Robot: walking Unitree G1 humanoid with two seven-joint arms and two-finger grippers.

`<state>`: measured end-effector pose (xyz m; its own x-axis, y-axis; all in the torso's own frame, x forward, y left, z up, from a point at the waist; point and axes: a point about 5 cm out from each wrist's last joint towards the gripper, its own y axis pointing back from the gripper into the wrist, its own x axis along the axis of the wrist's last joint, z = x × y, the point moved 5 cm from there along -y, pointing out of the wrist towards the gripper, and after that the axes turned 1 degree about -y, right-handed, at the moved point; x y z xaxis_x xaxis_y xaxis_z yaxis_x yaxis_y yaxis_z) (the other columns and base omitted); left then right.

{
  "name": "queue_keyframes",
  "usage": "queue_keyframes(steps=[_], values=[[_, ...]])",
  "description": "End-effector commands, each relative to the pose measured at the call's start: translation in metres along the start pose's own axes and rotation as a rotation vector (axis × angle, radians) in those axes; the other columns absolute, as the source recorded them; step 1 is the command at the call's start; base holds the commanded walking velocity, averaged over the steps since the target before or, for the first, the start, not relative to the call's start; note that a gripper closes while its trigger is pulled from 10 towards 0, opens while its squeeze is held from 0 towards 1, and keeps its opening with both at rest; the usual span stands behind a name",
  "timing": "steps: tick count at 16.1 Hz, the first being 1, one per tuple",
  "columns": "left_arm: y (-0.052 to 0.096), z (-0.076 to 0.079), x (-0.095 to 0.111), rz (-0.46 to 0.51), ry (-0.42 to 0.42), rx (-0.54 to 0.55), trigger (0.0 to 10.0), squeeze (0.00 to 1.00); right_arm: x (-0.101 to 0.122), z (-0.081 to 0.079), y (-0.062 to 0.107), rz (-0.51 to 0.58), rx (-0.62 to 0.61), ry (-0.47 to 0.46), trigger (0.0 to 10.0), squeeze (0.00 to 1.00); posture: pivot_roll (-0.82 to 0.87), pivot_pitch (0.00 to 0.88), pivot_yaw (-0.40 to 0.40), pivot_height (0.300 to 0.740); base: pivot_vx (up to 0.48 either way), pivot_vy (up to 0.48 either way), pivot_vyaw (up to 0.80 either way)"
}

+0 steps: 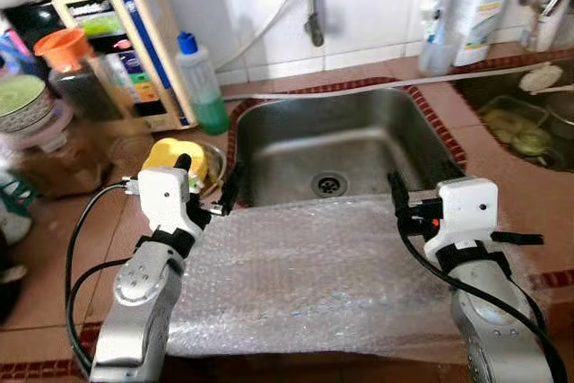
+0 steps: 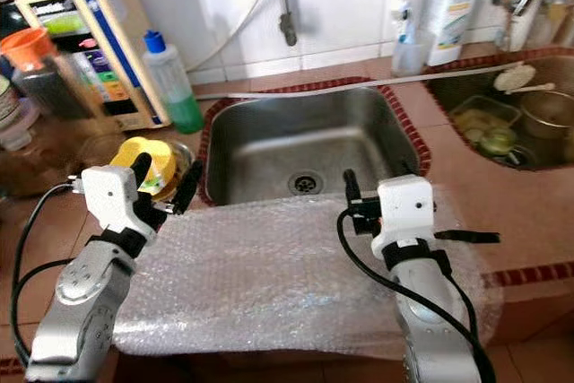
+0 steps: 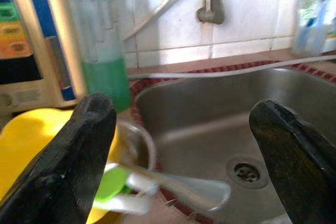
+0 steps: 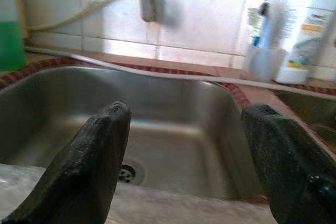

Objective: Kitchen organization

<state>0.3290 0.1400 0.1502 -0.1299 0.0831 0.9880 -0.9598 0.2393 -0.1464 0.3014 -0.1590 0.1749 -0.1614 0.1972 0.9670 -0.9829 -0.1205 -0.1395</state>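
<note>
- Lying across the front of the counter, a sheet of bubble wrap (image 1: 314, 266) has its far edge along the near rim of the steel sink (image 1: 350, 141), partly overhanging the basin, and its near edge draped over the counter front.
- The left gripper (image 1: 208, 181) hovers over the left far corner of the sheet, between the sink's left rim and a yellow object (image 1: 170, 157) sitting in a small metal bowl (image 1: 213, 154); its two black fingers (image 3: 79, 156) are spread wide and hold nothing.
- The right gripper (image 4: 184, 145) is raised over the right far corner of the sheet, at the sink's near right edge; its fingers (image 4: 92, 161) are likewise spread apart and empty, pointing toward the basin and its drain (image 1: 329, 185).
- A green-filled bottle with a blue cap (image 1: 199, 82) stands on the counter left of the sink, beside a beige box-shaped appliance (image 1: 117, 42) against the tiled wall.
- A white hose (image 1: 359, 94) runs along the back rim of the sink.
- A large white bottle (image 1: 482, 6) and a small clear cup holding a toothbrush (image 1: 435, 38) stand at the back right.
- A second basin (image 1: 529, 123) to the right holds dishes.
</note>
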Motion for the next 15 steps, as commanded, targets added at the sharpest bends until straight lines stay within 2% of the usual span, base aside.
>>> queue_keyframes(steps=[1, 6, 8, 15], values=[[-0.004, -0.011, -0.011, -0.023, -0.032, 0.015, 10.0, 0.00, 0.007, -0.013, -0.005, 0.015, 0.077, -0.020, 10.0, 0.00, -0.31, 0.086, 0.153, 0.740, 0.000, 0.000, 0.00], [-0.014, -0.023, -0.021, -0.049, -0.071, 0.031, 10.0, 0.00, 0.011, -0.018, -0.009, 0.023, 0.108, -0.028, 10.0, 0.00, -0.33, 0.094, 0.157, 0.740, 0.000, 0.000, 0.00], [-0.018, -0.029, -0.020, -0.030, -0.082, 0.053, 10.0, 0.00, 0.011, -0.021, -0.008, 0.021, 0.118, -0.029, 10.0, 0.00, -0.34, 0.095, 0.158, 0.740, 0.000, 0.000, 0.00], [-0.016, -0.042, -0.027, -0.045, -0.122, 0.059, 10.0, 0.00, 0.009, -0.030, -0.002, -0.002, 0.195, -0.045, 10.0, 0.00, -0.34, 0.096, 0.160, 0.740, 0.000, 0.000, 0.00]])
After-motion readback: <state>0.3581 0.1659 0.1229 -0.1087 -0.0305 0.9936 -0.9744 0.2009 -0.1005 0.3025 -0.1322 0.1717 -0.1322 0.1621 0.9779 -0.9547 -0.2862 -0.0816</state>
